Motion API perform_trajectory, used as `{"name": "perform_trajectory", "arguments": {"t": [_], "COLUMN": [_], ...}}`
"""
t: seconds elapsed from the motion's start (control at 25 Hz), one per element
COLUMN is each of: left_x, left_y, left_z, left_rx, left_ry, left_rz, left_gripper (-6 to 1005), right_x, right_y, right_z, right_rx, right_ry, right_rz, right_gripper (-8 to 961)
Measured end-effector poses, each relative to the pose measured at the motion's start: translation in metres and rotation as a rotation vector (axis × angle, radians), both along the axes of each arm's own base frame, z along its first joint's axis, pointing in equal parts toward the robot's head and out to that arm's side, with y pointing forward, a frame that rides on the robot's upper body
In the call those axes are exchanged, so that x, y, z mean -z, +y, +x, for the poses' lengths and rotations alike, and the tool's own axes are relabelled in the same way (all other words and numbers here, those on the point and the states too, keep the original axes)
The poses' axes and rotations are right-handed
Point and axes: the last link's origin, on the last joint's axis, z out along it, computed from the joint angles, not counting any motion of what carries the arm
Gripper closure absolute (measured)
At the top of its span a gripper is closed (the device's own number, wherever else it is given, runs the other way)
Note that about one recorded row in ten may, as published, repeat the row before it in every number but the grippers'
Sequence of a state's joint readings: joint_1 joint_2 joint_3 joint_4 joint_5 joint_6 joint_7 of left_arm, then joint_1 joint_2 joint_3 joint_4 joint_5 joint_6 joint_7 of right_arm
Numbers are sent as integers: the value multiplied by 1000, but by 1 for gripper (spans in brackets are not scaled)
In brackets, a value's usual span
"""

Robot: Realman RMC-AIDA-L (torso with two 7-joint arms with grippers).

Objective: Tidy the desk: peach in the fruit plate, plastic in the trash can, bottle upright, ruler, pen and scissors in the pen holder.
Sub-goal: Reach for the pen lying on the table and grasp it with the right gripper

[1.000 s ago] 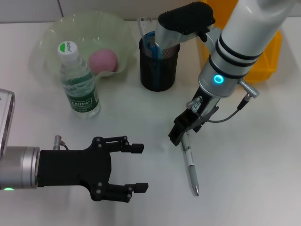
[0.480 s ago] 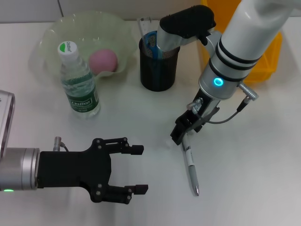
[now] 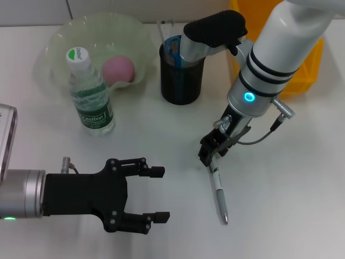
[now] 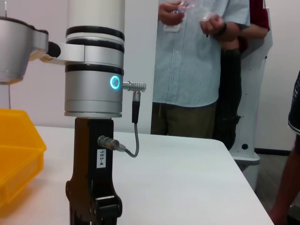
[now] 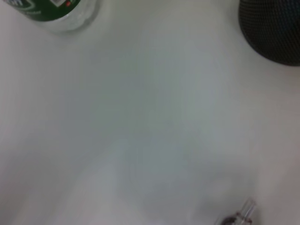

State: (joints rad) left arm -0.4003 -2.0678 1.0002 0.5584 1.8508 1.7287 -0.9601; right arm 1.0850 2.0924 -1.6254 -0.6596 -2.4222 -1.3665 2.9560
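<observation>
A white pen [image 3: 218, 189] lies on the desk right of centre. My right gripper [image 3: 209, 154] sits low over the pen's upper end and also shows in the left wrist view [image 4: 93, 208]. My left gripper [image 3: 160, 193] hovers open and empty at the front left. The bottle [image 3: 91, 97] stands upright. A pink peach [image 3: 118, 69] rests in the pale green fruit plate [image 3: 54, 40]. The black mesh pen holder [image 3: 182, 81] holds blue-handled scissors [image 3: 173, 46] and a clear ruler [image 3: 164, 27]. A plastic bottle shows on the desk.
A yellow bin [image 3: 307, 70] stands at the back right, also in the left wrist view [image 4: 18, 154]. A person [image 4: 197, 70] stands beyond the table's far edge. The right wrist view shows the bottle's base [image 5: 56, 11] and the pen holder's side [image 5: 274, 33].
My right arm has moved slightly down above the pen's upper end. The pen and my left gripper have not moved.
</observation>
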Motion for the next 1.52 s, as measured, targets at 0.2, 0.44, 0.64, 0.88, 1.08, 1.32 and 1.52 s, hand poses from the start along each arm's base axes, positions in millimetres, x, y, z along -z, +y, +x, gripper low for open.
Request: {"name": "perform_trajectory", "arguments": {"t": [0.2,0.44,0.64,0.88,1.08,1.32,1.52], "left_x": [0,0,0,0,0,0,0], "left_y": [0,0,0,0,1,1,2], "left_z": [0,0,0,0,1,1,2], "left_rx": [1,4,4,4,6,17,19], "left_ry": [2,3,3,3,3,1,1], "left_rz": [-1,-2,-2,-2,-2,7,8], "left_gripper": [197,197,197,197,197,197,197], "right_x": [1,1,1,2,2,4,6], "right_y": [0,0,-1,0,0,0,-2], "right_z": [0,2,4,4,6,4,6], "right_rx": [-6,0,8,9,14,-4,-1], "right_ry": [-7,-9,-14,-9,-7,-21,-45], "right_rz": [-4,-2,-4,0,5,-4,-21], "right_gripper": [537,618,640,615,589,584,617]}}
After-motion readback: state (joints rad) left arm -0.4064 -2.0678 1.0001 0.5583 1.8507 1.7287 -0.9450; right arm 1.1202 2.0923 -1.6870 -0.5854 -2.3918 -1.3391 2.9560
